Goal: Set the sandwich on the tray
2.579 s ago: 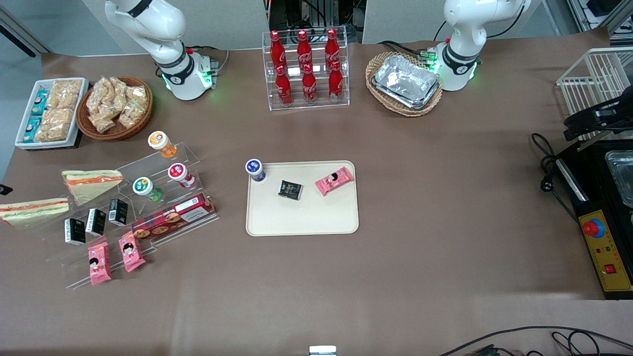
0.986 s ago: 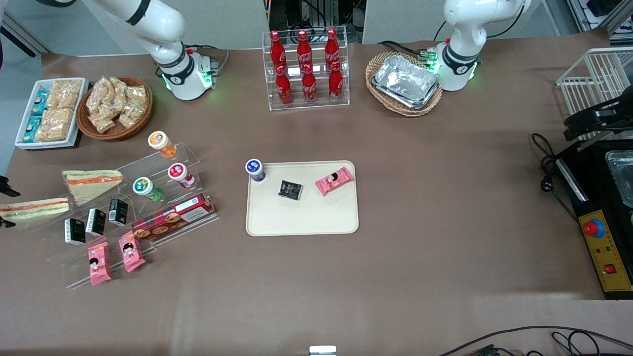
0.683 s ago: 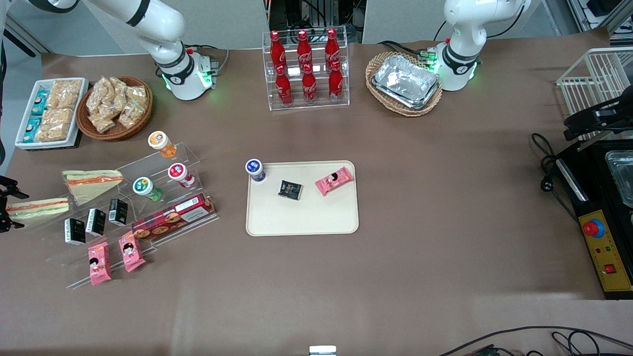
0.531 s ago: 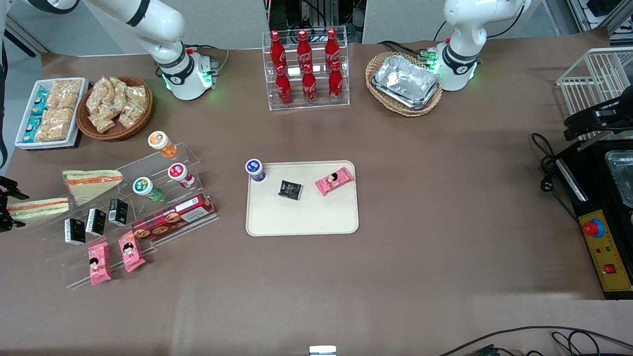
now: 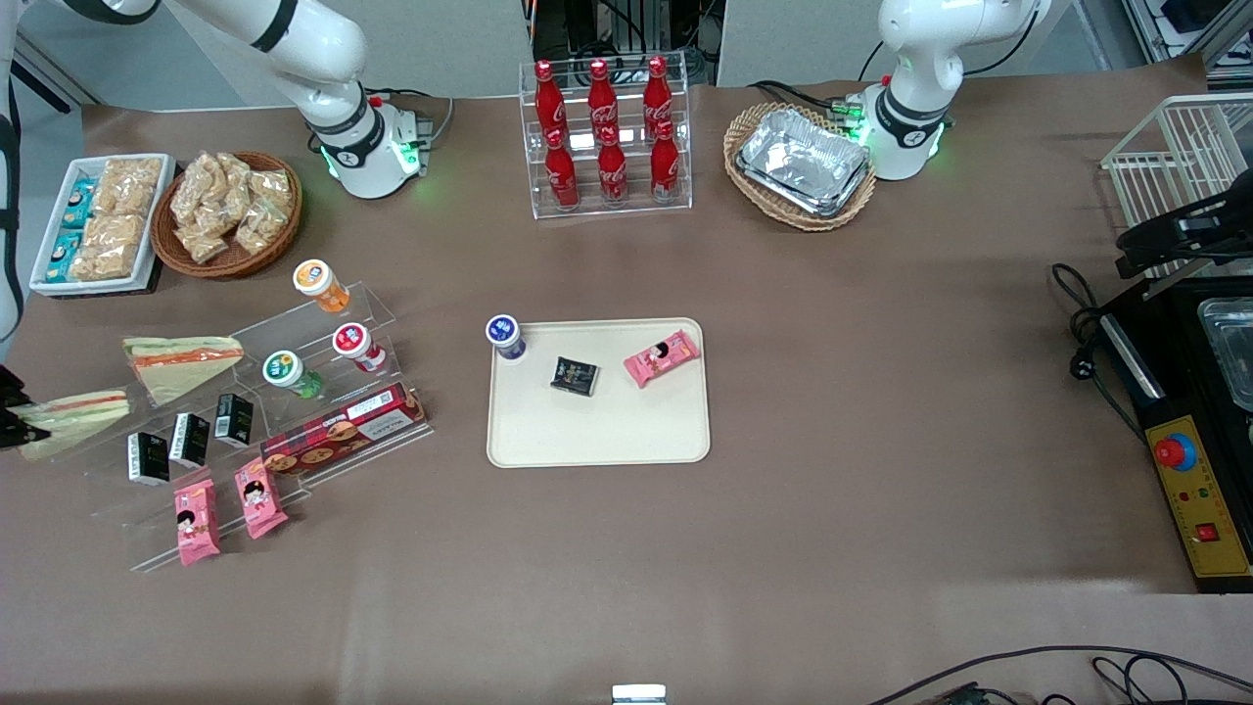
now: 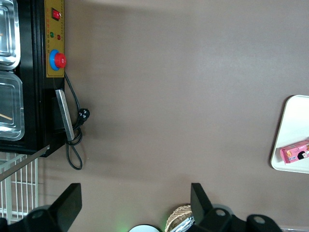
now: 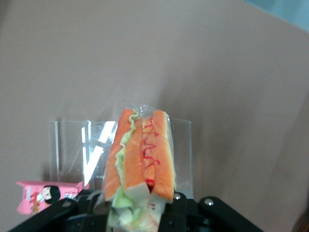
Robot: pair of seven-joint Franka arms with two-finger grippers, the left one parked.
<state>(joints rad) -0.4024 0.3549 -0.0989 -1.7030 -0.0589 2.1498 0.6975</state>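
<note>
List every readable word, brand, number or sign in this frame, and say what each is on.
Red bottles in the clear rack: white script logo, too small to read.
Red biscuit box: print blurred.
Pink snack packs: cartoon face only, text illegible.
Sandwich, held at the end effector: no label visible.
Tray: no markings.

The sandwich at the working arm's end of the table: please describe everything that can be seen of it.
The sandwich is a triangular wedge in clear, shiny wrap, with pale bread, a thin red line and green lettuce. In the right wrist view its cut face shows orange-toned slices, lettuce and red sauce squiggles. It is being lifted, tilted, off the clear acrylic stand, near the table's edge, nearer the front camera than the second sandwich wedge. The gripper is shut on its end.
</note>
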